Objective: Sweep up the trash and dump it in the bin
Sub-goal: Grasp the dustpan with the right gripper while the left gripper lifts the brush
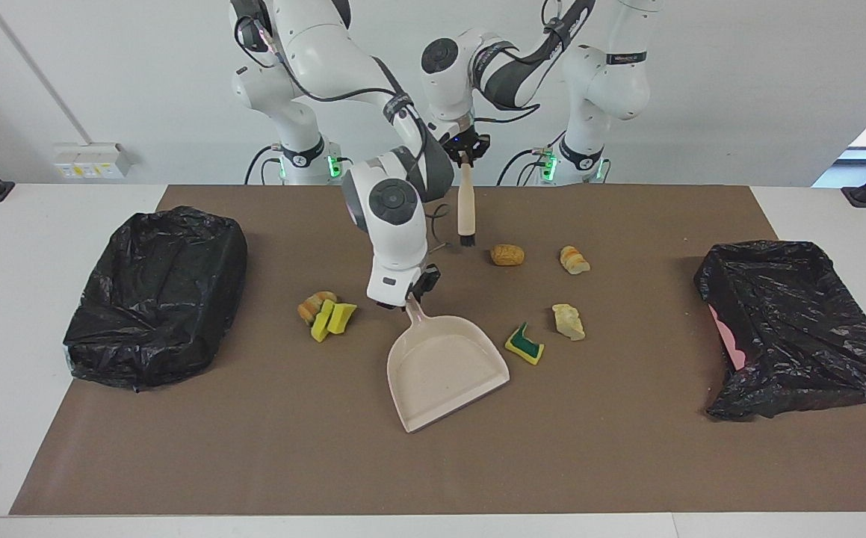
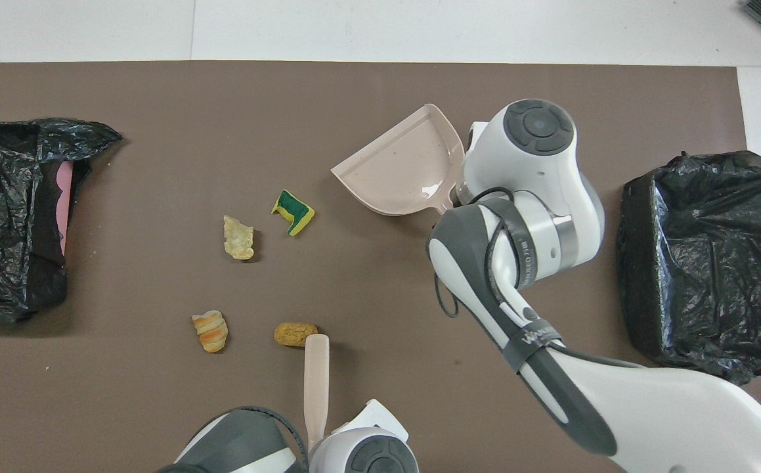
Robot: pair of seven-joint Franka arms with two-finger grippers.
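My right gripper [image 1: 412,297] is shut on the handle of the beige dustpan [image 1: 444,370] [image 2: 403,164], whose mouth is angled past the yellow-and-green sponge piece [image 1: 525,344] [image 2: 293,211], toward the mat's far edge. My left gripper [image 1: 465,153] is shut on the top of the beige brush [image 1: 466,205] [image 2: 316,378], which hangs upright with its black bristles beside a tan lump [image 1: 507,255] [image 2: 295,334]. Other trash: an orange-striped bread lump [image 1: 574,260] [image 2: 211,330], a cream lump [image 1: 568,321] [image 2: 238,237], and yellow sponge wedges with an orange lump [image 1: 326,312], which the right arm covers in the overhead view.
A bin lined with a black bag [image 1: 156,295] [image 2: 702,263] stands at the right arm's end of the brown mat. A second black-bagged bin [image 1: 799,329] [image 2: 6,217], with pink showing inside, stands at the left arm's end.
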